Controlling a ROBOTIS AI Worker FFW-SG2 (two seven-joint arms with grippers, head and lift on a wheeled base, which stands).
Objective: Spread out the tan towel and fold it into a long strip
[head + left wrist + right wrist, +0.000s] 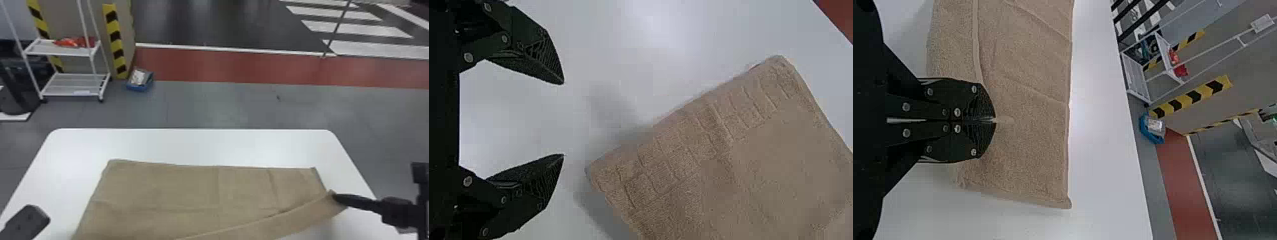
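Observation:
The tan towel lies spread across the table, its near right part lifted as a flap. My right gripper is shut on that flap's corner; in the right wrist view the same gripper has its fingers pressed together at the edge of the towel. At the lower left of the head view, my left gripper is left of the towel. In the left wrist view, the left gripper is open above the table with nothing between its fingers, a short way from a corner of the towel.
The white table has its far edge beyond the towel. Behind it on the floor stand a white rack, a blue bin and a pillar with yellow-black stripes.

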